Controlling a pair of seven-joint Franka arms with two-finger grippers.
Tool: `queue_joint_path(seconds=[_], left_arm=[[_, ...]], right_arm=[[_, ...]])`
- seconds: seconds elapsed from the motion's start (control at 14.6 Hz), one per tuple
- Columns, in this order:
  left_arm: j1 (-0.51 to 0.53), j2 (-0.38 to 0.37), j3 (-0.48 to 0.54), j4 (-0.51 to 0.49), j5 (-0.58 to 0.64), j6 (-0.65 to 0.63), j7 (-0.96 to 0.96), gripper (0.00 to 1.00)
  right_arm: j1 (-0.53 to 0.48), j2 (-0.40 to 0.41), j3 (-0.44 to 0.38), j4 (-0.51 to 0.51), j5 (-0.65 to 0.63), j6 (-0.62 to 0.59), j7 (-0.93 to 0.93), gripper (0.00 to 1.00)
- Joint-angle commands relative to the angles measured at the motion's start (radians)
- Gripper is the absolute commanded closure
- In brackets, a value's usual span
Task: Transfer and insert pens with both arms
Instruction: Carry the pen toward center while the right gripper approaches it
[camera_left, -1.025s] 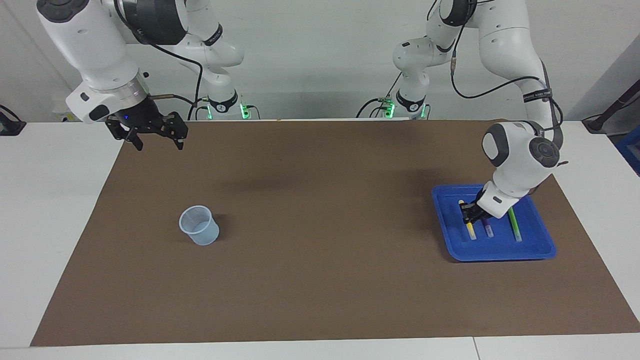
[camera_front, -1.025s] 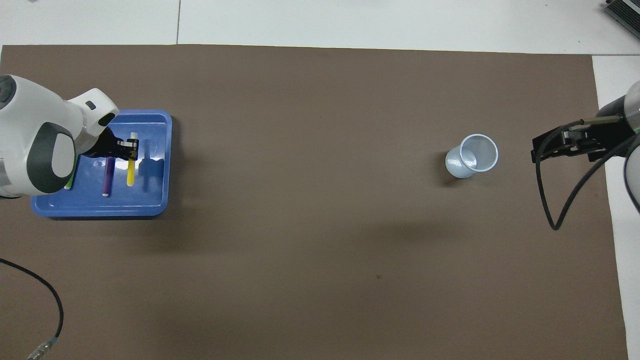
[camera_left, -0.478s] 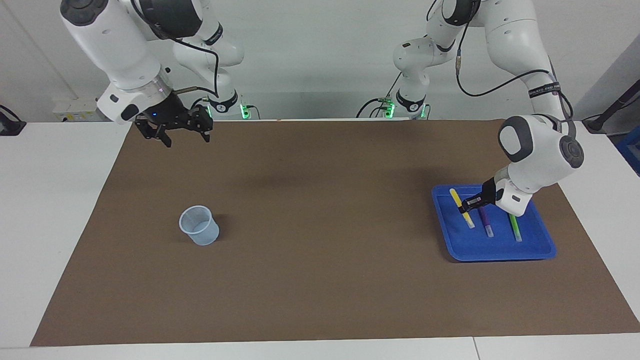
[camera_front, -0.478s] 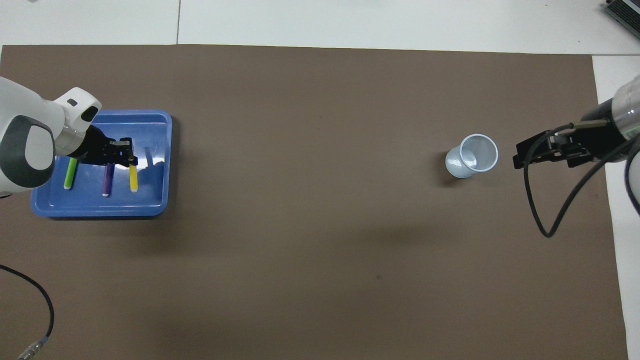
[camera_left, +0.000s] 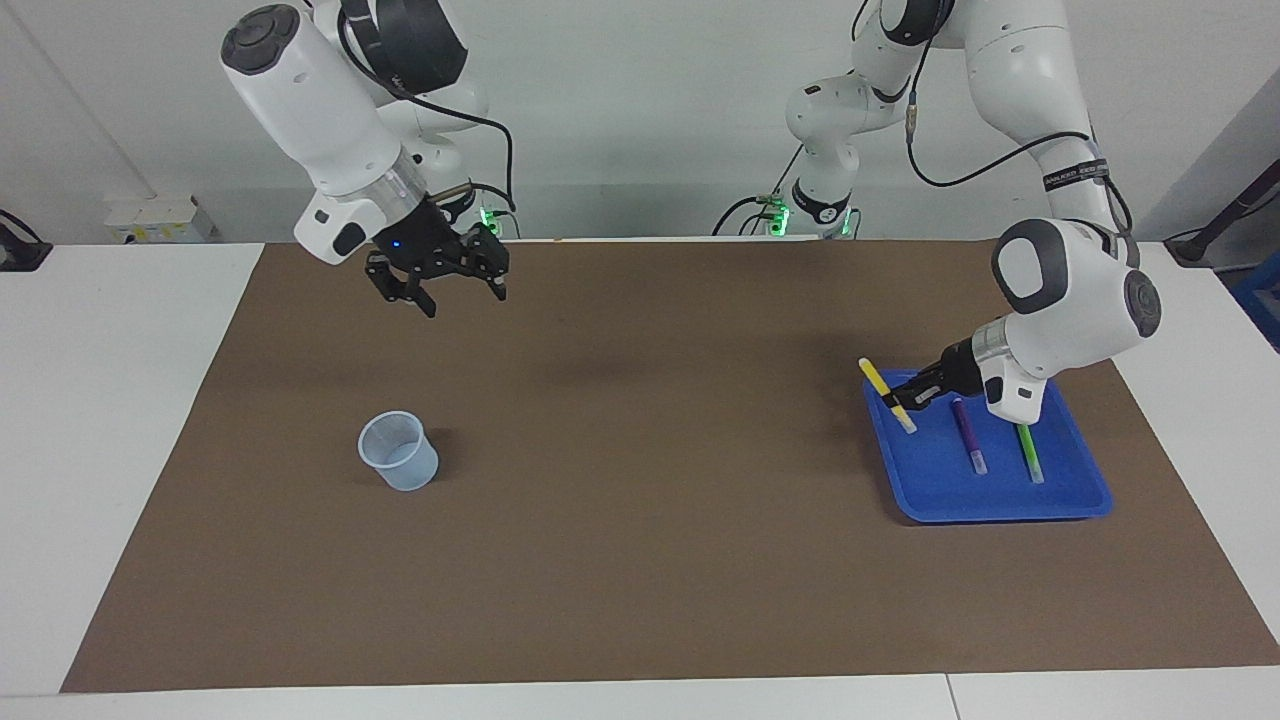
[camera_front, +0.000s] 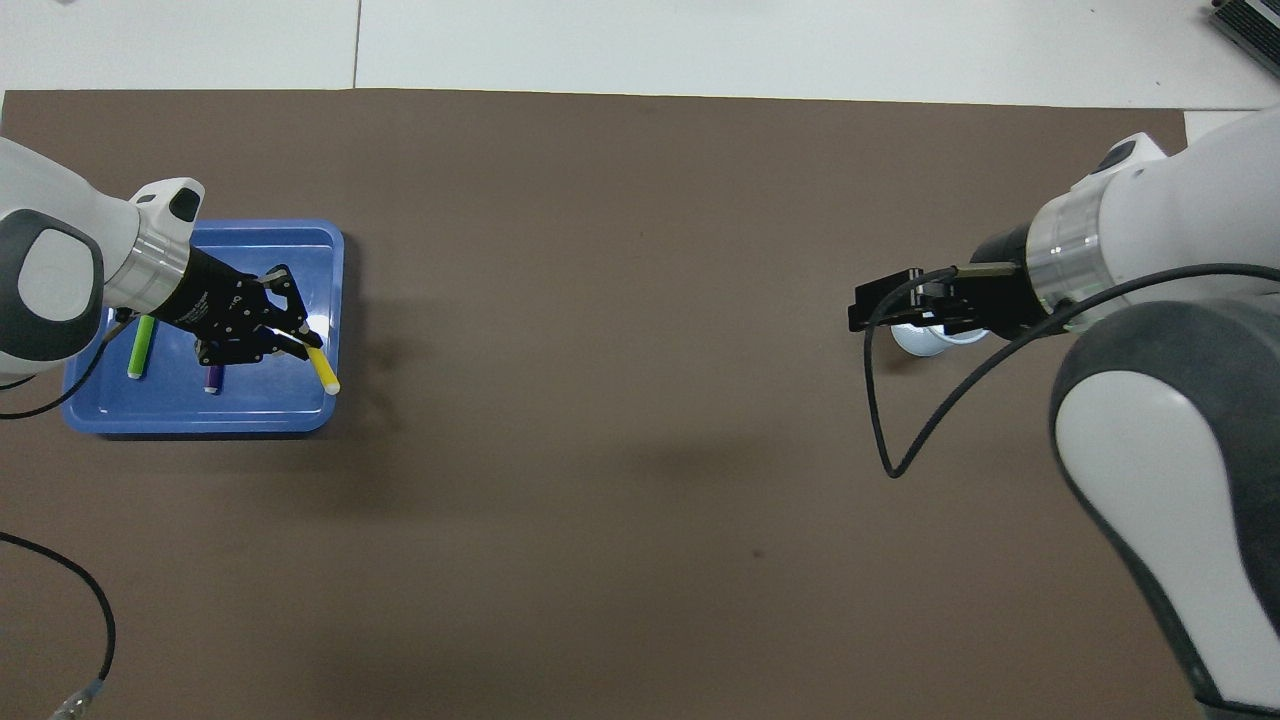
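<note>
Left gripper (camera_left: 903, 398) is clamped on the thin yellow marker pen (camera_left: 886, 393), gripping it around mid-barrel. The pen is clear of the shallow blue plastic tray (camera_left: 1000, 500) and tilted, with one end poking up past the fingertips and the whitish end angled down over the tray rim at the side toward the right arm. Directly under the left gripper's wrist, the purple marker pen (camera_left: 967, 432) and green marker pen (camera_left: 1028, 450) lie flat in the tray, side by side and not touching.

Right gripper (camera_left: 452, 283) is up in the air over bare brown mat, jaws spread wide, nothing in them. The pale translucent plastic cup (camera_left: 399, 451) stands upright on the mat below it, toward the right arm's end.

Step, as I read it: pickup done, transfer starting. Next move needs the left arm to carry the pen toward table centre and present a free end, with the right gripper aligned to close on the barrel before the left lets go. Risk: the pen twisting in the grip.
</note>
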Motion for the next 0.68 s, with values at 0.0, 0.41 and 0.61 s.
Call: queue_joint_path(seconds=[0.0,0.41,0.61], left_arm=[[-0.032,-0.033,0.008,-0.014,-0.06,-0.044,-0.159,1.0],[-0.107,-0.053,0.008,-0.018,-0.216,-0.054,-0.511,1.0],[-0.127,-0.056,0.008,-0.02,-0.276,-0.052,-0.606,1.0]], right_arm=[[0.07,-0.03,0.002,-0.064,0.028,0.117,0.186,0.0],[0.116,0.037,0.002,-0.091,0.241,0.311,0.3,0.0],[0.187,0.091,0.003,-0.084,0.264,0.406,0.292,0.0]])
